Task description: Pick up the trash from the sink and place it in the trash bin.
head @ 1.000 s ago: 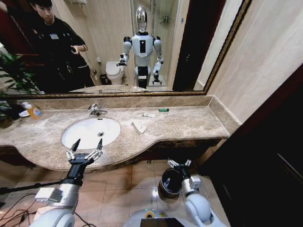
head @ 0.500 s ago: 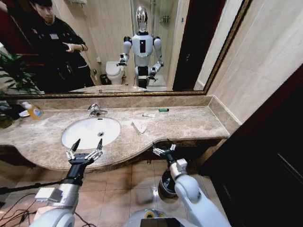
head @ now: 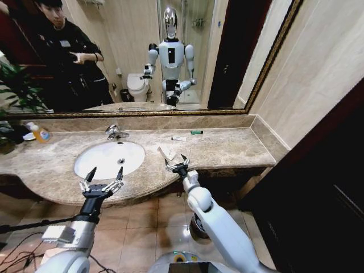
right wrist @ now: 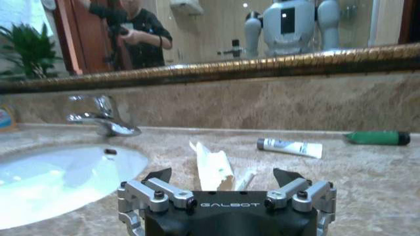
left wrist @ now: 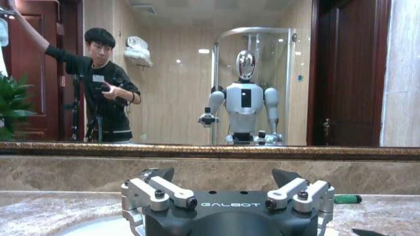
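Right gripper (head: 176, 162) spread wide and empty at the counter's front edge, just short of the paper wrapper (head: 166, 152), tube (head: 178, 138) and green piece (head: 196, 132) beyond; left gripper (head: 103, 176) wide, empty, before the sink (head: 91, 165).

Right gripper (right wrist: 223, 181), jaws apart, is low over the countertop (right wrist: 367, 172). Folded wrapper (right wrist: 211, 168) lies just beyond it, beside the sink (right wrist: 59, 179). Tube (right wrist: 289, 146) and green piece (right wrist: 376, 138) lie farther back.

glossy veined marble countertop (head: 227, 147), smooth white glazed sink (head: 108, 158), shiny chrome faucet (head: 115, 133)
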Motion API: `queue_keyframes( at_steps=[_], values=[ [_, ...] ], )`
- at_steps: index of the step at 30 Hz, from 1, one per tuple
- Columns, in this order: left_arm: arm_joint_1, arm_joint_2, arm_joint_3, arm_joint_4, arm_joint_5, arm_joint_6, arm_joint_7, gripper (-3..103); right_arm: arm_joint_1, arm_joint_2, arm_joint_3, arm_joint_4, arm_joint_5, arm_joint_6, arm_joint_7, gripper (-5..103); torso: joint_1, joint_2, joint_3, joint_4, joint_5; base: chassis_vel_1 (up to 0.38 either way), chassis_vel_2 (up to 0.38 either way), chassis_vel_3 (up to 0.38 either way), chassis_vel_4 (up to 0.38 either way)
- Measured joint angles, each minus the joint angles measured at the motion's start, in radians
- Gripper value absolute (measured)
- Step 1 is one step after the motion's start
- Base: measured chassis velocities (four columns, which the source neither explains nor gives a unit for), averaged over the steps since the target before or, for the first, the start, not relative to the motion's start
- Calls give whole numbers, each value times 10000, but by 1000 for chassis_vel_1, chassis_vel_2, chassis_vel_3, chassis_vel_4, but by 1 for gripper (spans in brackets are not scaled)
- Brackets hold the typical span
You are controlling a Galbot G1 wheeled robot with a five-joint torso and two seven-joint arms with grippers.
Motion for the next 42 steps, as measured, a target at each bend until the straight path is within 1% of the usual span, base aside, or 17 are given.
queue_keyframes(
  at_steps=[4, 5, 11, 17, 26, 27, 29, 31, 32, 33, 36, 39, 42],
  values=[
    [0, 0, 0, 0, 0, 0, 0, 100, 272, 200, -35, -423, -18, 36, 75, 100, 0, 0, 0, 0, 2, 0, 0, 0, 0],
    [0, 0, 0, 0, 0, 0, 0, 100, 450, 344, -117, -700, -153, 144, 122, 100, 0, 0, 0, 0, 1, 0, 0, 0, 0],
    [0, 0, 0, 0, 0, 0, 0, 100, 638, 505, -325, -866, -325, 193, 130, 100, 0, 0, -1, -1, 1, 0, 0, 0, 0],
    [0, 0, 0, 0, 0, 0, 0, 100, 1153, 719, -637, -1621, -739, 403, 489, 100, -1, 0, -1, -1, 2, 0, 0, 0, 0],
    [0, 0, 0, 0, 0, 0, 0, 100, 1231, 778, -968, -1715, -912, 465, 690, 100, -1, 0, -1, -1, 2, 0, 0, 0, 0],
    [0, 0, 0, 0, 0, 0, 0, 100, 1217, 776, -1007, -1717, -950, 472, 691, 103, -1, 0, -1, -1, 2, 0, 0, 0, 0],
    [0, 0, 0, 0, 0, 0, 0, 100, 1200, 806, -1047, -1806, -1138, 538, 699, 100, -1, 0, -1, -1, 2, 0, 0, 0, 0],
    [0, 0, 0, 0, 0, 0, 0, 100, 1194, 822, -1049, -1818, -1190, 553, 704, 100, -1, 0, -1, -1, 2, 0, 0, 0, 0],
    [0, 1, 0, 0, 0, 0, 0, 100, 1167, 861, -1048, -1811, -1315, 586, 733, 94, -1, 0, -1, -1, 2, 0, 0, 0, 0],
    [0, 0, 0, 0, 0, 0, 0, 100, 1145, 873, -1049, -1778, -1395, 601, 737, 93, -1, 0, -1, -1, 2, 0, 0, 0, 0],
    [0, 0, 0, 0, 0, 0, 0, 100, 1131, 883, -1049, -1692, -1574, 645, 738, 92, -1, 0, -1, -1, 2, 0, 0, 0, 0],
    [0, 0, 0, 0, 0, 0, 0, 100, 1119, 875, -1040, -1503, -1954, 777, 729, 91, -1, 0, -1, -1, 2, 0, 0, 0, 0],
    [0, 0, 0, 0, 0, 0, 0, 100, 1082, 828, -1088, -1256, -1991, 772, 729, 91, -1, 0, -1, -1, 2, 0, 0, 0, 0]
  ],
)
